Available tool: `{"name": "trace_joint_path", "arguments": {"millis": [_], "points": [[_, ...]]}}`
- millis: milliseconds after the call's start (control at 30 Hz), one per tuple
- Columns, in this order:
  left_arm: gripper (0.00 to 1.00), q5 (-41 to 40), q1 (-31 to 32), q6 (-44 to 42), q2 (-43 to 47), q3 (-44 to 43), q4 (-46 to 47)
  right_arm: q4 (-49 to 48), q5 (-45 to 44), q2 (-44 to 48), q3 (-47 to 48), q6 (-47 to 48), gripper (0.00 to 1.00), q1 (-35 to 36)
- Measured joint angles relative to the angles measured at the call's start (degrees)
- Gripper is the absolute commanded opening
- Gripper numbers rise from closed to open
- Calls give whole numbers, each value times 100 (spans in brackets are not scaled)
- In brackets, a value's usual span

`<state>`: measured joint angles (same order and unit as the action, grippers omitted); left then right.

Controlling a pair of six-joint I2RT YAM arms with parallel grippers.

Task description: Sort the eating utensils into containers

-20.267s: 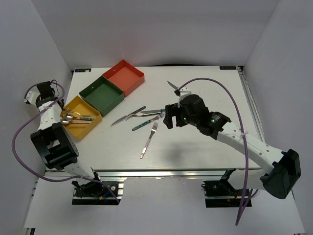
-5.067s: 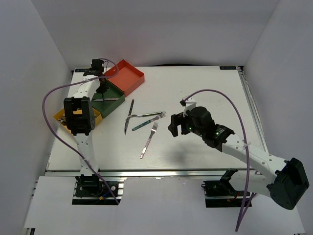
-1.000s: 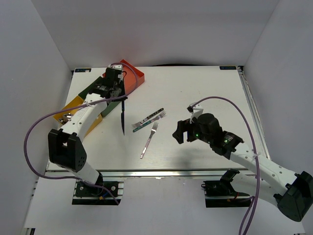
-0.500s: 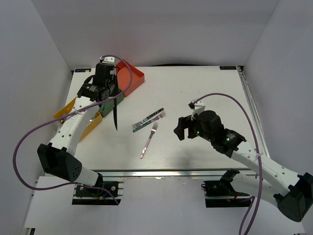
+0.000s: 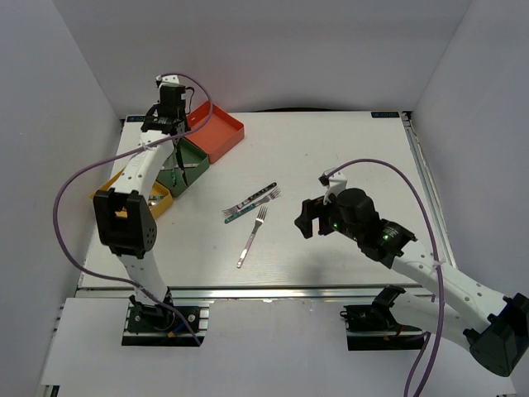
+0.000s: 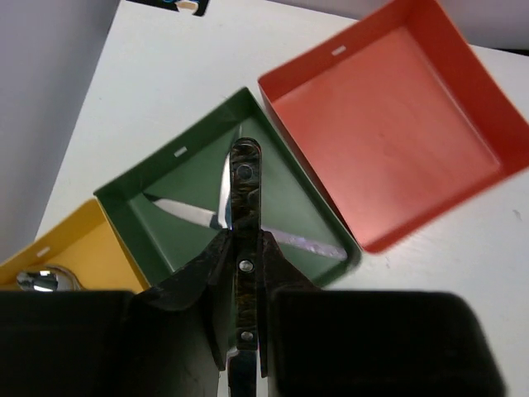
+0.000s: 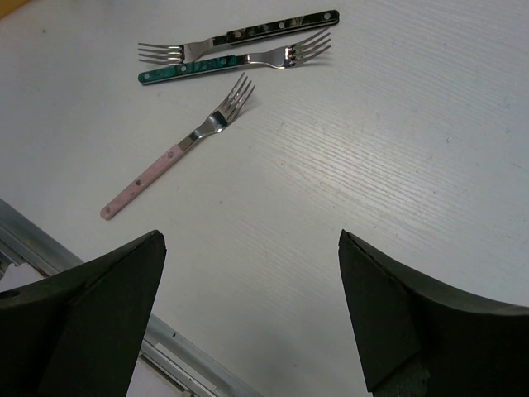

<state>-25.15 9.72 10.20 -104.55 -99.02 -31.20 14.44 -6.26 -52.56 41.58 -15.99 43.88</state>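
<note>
I hold the stiff, probably slick knife by its handle in my left pincer; right pincer gapes wide.

White desk. Far-left corner: red-orange tray, dark green tray, yellow tray, touching in a diagonal row. Mid-desk: dark-handled fork beside teal-handled fork; pink-handled fork nearer the front edge.

Left arm stretched far forward; my left gripper, tilted well forward, pinches a dark-handled knife between narrowed fingers. My right gripper hovers with jaws spread wide.
</note>
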Motion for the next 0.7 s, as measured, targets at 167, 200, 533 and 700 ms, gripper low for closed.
{"name": "trace_joint_path", "arguments": {"millis": [167,200,533,700], "points": [[0,-195,-166,-345,-686,-286,389,-118,48,-7,-136,2,89,-4],[0,-229,-175,-420,-780,-328,481,-153,70,-11,-155,4,89,-4],[0,-339,-256,-1038,-1281,-573,1075,-562,372,-415,-208,0,89,-4],[0,-339,-354,-1259,-1322,-645,1283,-686,494,-649,-208,-9,89,-4]]}}
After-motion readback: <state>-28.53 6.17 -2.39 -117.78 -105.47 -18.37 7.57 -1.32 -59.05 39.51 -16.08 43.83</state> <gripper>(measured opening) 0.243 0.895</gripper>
